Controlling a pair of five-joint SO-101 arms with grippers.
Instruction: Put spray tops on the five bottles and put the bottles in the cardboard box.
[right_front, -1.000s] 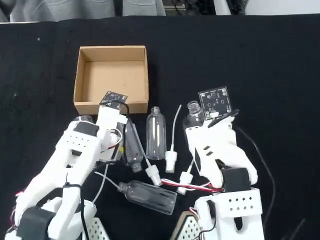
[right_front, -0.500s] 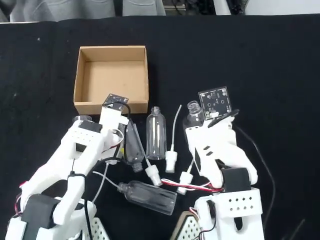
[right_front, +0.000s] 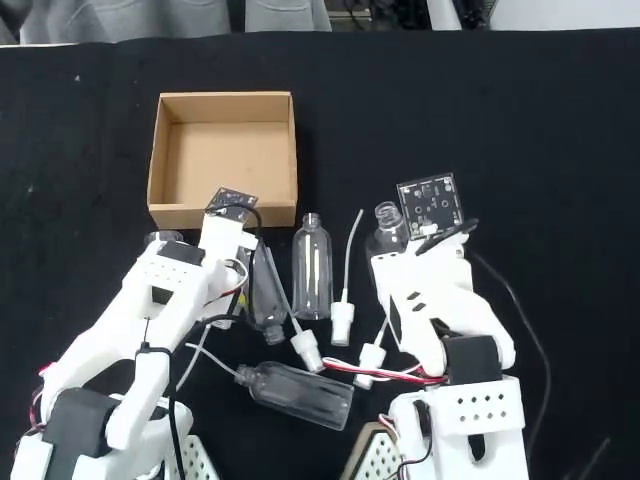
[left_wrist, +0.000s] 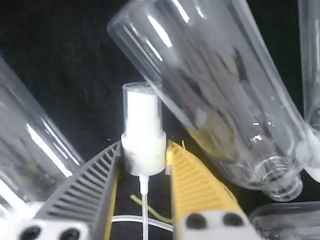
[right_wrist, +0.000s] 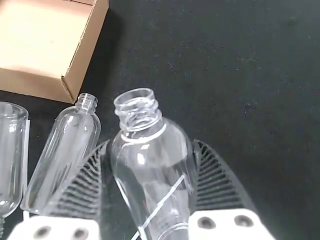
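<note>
Two arms sit at the black bench (right_front: 560, 150) in the high view. Since a second ago the left arm (right_front: 150, 320) has shifted: its wrist has slid a little away from the cardboard box (right_front: 222, 97) and its rear links have swung over. Over the last half second it hardly moves. The right arm (right_front: 440, 300), the lying bottles and the loose spray tops (right_front: 342, 322) between the arms lie as before. The box stands open at the far left. A clear bottle (right_front: 312, 265) lies just beside its near right corner, and another bottle (right_front: 300, 393) lies crosswise near the arm bases.

From the left wrist, the left fingers (left_wrist: 195, 185), one grey and one yellow, are closed tight on the collar of a white spray top (left_wrist: 143, 125). Its thin tube runs back between them. A tilted bottle (left_wrist: 225, 95) lies just beside the top, its open mouth toward the camera. Whether they touch cannot be told.

From the right wrist, the right fingers (right_wrist: 215, 180) are spread only as wide as the gripped bottle (right_wrist: 150, 165) and press its two sides. Its threaded mouth is bare and points away from the wrist. A neighbouring bottle (right_wrist: 65, 145) lies on the bench, neck toward the corner of the box.
</note>
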